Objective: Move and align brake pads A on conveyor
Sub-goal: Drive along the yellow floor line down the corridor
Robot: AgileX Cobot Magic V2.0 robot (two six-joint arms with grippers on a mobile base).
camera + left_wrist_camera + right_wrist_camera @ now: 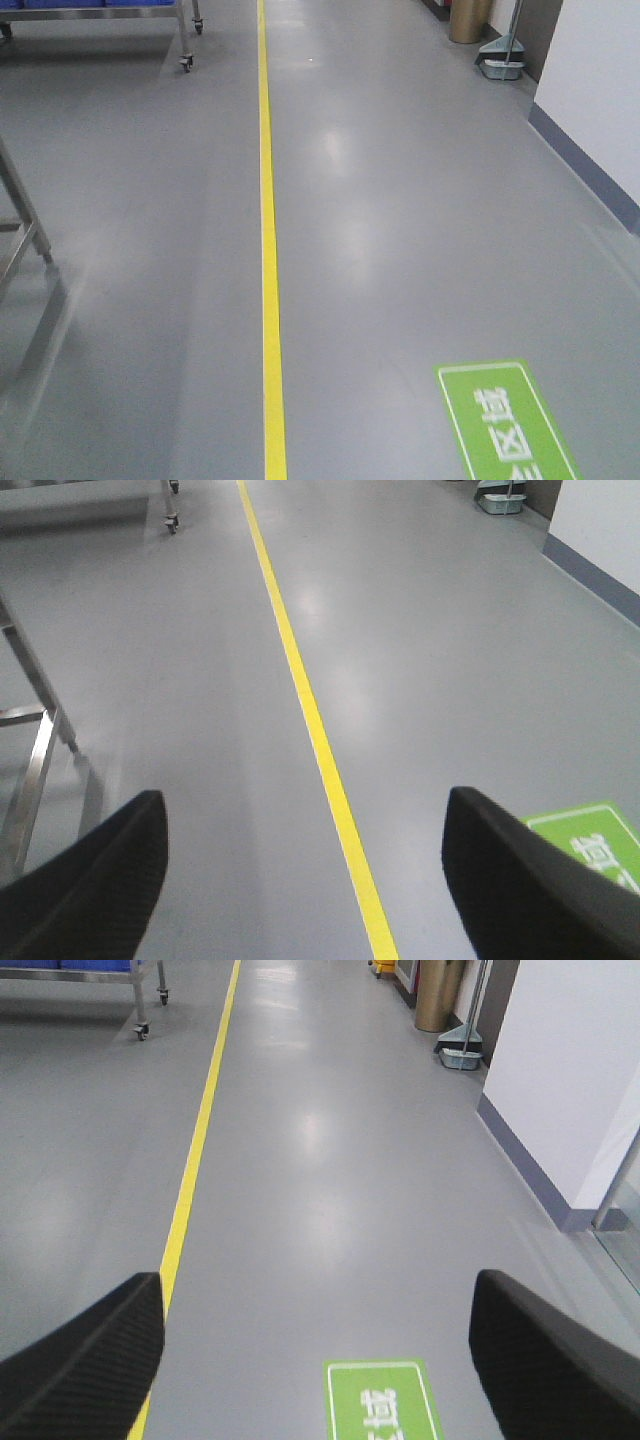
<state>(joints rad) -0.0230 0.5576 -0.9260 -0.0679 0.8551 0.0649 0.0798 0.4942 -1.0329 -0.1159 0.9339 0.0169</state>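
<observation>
Exterior front-facing view: grey glossy floor [400,230], with a yellow line [268,250] running straight away from the camera. Green floor sign [505,420] with white characters at lower right, to the right of the line. Steel frame leg [25,225] at the left edge. Far left, wheeled steel trolley [186,40] carrying blue crates [100,4]. Far right, brass-coloured bin [467,20] with a dustpan [500,65] just beside it, near the white wall [600,80] with its grey skirting.

Left wrist view: left tool [305,815] hangs over the floor. Its two black textured fingers [90,890] are wide apart and grip nothing. The yellow line passes through the gap. The green floor sign shows just behind the right-hand finger.

Right wrist view: right tool [318,1295] is likewise spread, with black fingers [80,1360] in the lower corners, gripping nothing. The green floor sign lies on the floor between them. The yellow line runs beside the left-hand finger.

Task items, the brake pads A and the conveyor, show in none of the three views; where they lie cannot be told.
</observation>
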